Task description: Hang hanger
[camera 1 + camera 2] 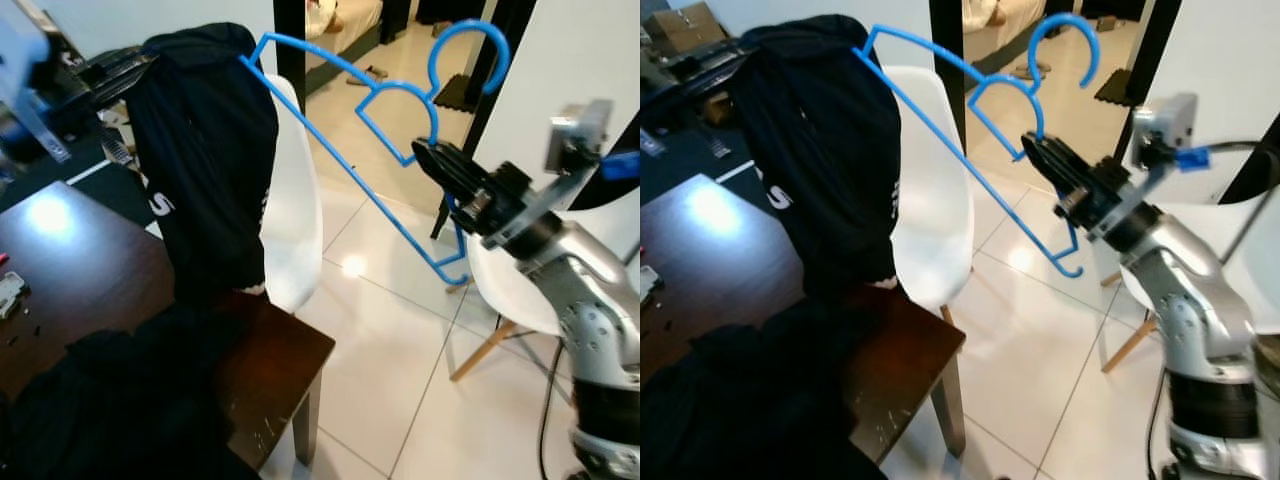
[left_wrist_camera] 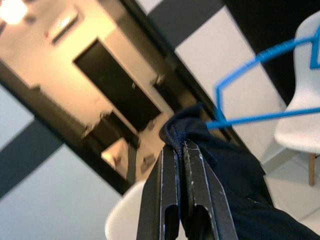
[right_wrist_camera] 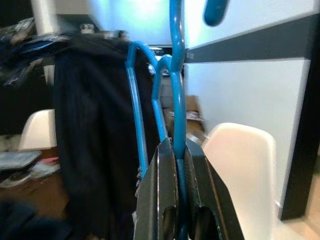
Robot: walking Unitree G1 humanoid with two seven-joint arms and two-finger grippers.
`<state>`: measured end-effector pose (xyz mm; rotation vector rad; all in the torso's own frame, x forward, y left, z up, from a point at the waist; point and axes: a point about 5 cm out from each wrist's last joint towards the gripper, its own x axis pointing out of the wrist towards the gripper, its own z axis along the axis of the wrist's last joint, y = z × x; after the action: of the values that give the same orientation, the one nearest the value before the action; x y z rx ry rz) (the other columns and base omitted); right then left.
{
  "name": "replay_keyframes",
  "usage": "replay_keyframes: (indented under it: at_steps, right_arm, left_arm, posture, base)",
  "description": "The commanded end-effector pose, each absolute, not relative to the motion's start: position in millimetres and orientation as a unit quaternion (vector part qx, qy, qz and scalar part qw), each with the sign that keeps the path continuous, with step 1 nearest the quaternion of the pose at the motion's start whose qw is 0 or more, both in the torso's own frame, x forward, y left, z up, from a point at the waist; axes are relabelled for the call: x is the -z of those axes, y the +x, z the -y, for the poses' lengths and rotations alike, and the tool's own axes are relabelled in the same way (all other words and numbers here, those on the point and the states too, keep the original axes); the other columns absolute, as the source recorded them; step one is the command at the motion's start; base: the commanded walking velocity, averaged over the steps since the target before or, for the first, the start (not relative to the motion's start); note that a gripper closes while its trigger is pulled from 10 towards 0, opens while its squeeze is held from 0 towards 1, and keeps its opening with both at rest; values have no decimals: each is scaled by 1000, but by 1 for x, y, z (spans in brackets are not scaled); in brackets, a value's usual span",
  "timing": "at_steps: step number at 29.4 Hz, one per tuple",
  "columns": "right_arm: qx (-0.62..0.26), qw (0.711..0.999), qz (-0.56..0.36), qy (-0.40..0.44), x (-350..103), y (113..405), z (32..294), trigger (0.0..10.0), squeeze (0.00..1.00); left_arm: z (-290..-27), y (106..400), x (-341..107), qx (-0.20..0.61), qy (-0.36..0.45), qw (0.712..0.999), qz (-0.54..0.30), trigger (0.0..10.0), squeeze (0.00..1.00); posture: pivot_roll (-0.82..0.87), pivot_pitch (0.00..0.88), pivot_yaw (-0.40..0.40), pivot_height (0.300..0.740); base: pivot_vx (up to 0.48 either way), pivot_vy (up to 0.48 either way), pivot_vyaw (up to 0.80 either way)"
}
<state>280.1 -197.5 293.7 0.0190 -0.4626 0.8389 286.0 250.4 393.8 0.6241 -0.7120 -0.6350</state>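
Observation:
A blue plastic hanger (image 1: 350,172) is held up in the air over the floor, hook uppermost. My right gripper (image 1: 425,155) is shut on the hanger near its neck, which the right wrist view shows as the blue bar (image 3: 176,100) pinched between the fingers. The hanger's far shoulder reaches into the top of a black garment (image 1: 205,170) that hangs above the table's edge. In the left wrist view my left gripper (image 2: 179,145) is shut on the garment's upper edge (image 2: 220,160), with the hanger's end (image 2: 260,117) just beyond it.
A dark wooden table (image 1: 290,350) stands at front left with a heap of black cloth (image 1: 120,400) on it. A white chair (image 1: 295,220) stands behind the garment, another white chair (image 1: 510,290) under my right arm. Tiled floor leads to a doorway (image 1: 350,50).

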Motion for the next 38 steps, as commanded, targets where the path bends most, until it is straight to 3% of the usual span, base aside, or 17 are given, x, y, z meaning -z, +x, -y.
replay_keyframes:
  at_steps: [1, 4, 7, 10, 16, 17, 20, 33, 38]
  right_arm:
    - [-406, 882, 240, 3, -299, 275, 201, 10000, 0]
    - [-422, 874, 242, -4, -298, 270, 203, 10000, 0]
    - [-481, 841, 248, -14, -296, 251, 205, 10000, 0]
    - [-513, 821, 249, -10, -295, 242, 204, 10000, 0]
    - [-527, 815, 242, -11, -293, 239, 202, 10000, 0]
    - [-506, 838, 204, -22, -284, 250, 199, 10000, 0]
    - [-494, 850, 181, -26, -278, 256, 195, 10000, 0]
    - [-475, 877, 63, -31, -265, 273, 184, 10000, 0]
    - [-399, 916, 38, 33, -269, 294, 189, 10000, 0]
  left_arm:
    - [-255, 275, -407, 301, 303, 827, 366, 0, 0]
    - [-255, 272, -410, 323, 303, 818, 367, 0, 0]
    - [-247, 262, -411, 417, 293, 784, 355, 0, 0]
    - [-244, 259, -410, 459, 289, 767, 344, 0, 0]
    - [-244, 258, -407, 484, 293, 756, 330, 0, 0]
    - [-241, 257, -402, 503, 295, 747, 319, 0, 0]
    - [-238, 257, -398, 517, 296, 741, 310, 0, 0]
    - [-218, 258, -362, 572, 339, 711, 229, 0, 0]
    - [-199, 256, -335, 610, 345, 687, 190, 0, 0]
  posture:
    - [25, 100, 34, 740]
    - [27, 96, 34, 740]
    - [28, 89, 36, 740]
    - [27, 88, 38, 740]
    - [24, 91, 41, 740]
    - [24, 91, 41, 740]
    - [24, 91, 41, 740]
    - [16, 103, 29, 740]
    - [13, 106, 25, 740]
  base:
    - [0, 0, 0]
    - [0, 0, 0]
    - [0, 0, 0]
    - [0, 0, 0]
    - [0, 0, 0]
    - [0, 0, 0]
    - [0, 0, 0]
    - [0, 0, 0]
    - [0, 0, 0]
